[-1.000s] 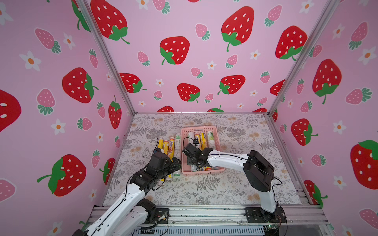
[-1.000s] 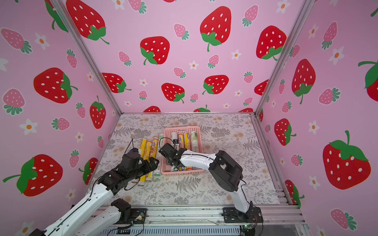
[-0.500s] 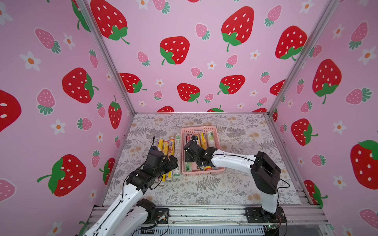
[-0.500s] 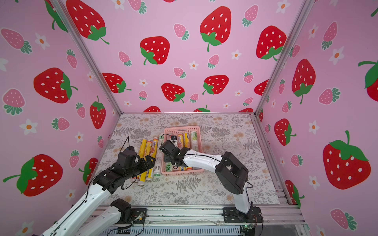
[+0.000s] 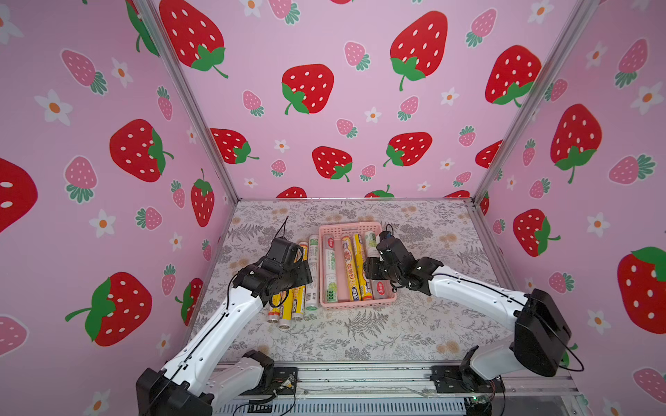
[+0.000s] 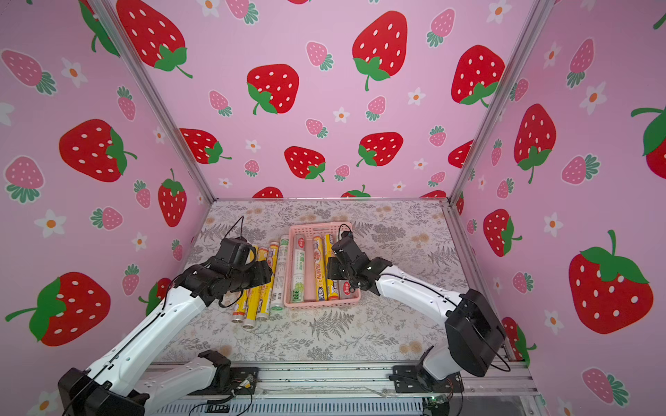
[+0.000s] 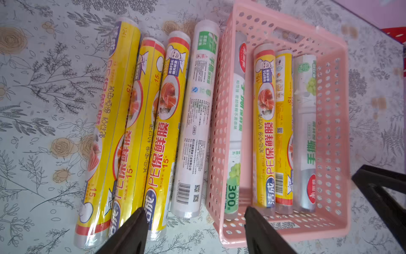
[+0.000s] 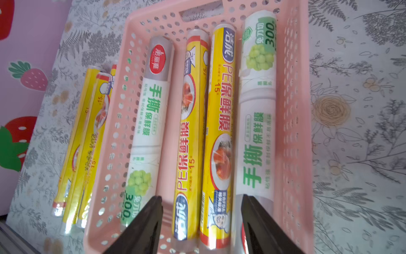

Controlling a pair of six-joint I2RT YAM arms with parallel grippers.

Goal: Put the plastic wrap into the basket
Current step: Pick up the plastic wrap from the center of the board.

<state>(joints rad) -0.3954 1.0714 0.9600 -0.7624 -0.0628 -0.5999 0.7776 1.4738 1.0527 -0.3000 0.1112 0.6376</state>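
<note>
The pale-pink basket (image 5: pixel 356 305) (image 6: pixel 320 305) holds several plastic wrap rolls side by side: a white-green one (image 7: pixel 237 132), two yellow ones (image 8: pixel 189 132) (image 8: pixel 219 132) and a silvery-white one (image 8: pixel 257 132). Left of it, three yellow rolls (image 7: pixel 142 123) and a white roll (image 7: pixel 195 123) lie on the table. My left gripper (image 7: pixel 193 231) (image 5: pixel 301 268) hovers over these loose rolls, open and holding nothing. Above the basket's right half my right gripper (image 8: pixel 201 211) (image 5: pixel 371 266) is also open and empty.
Grey floral cloth (image 5: pixel 360 335) covers the table. Pink strawberry walls close it in at the left, back and right. A metal rail (image 5: pixel 360 374) runs along the front by the arm bases. Bare cloth lies right of the basket and in front of it.
My right gripper has shifted from the basket's left side toward its right side. The left gripper stays over the loose rolls, with its jaws closer together than before.
</note>
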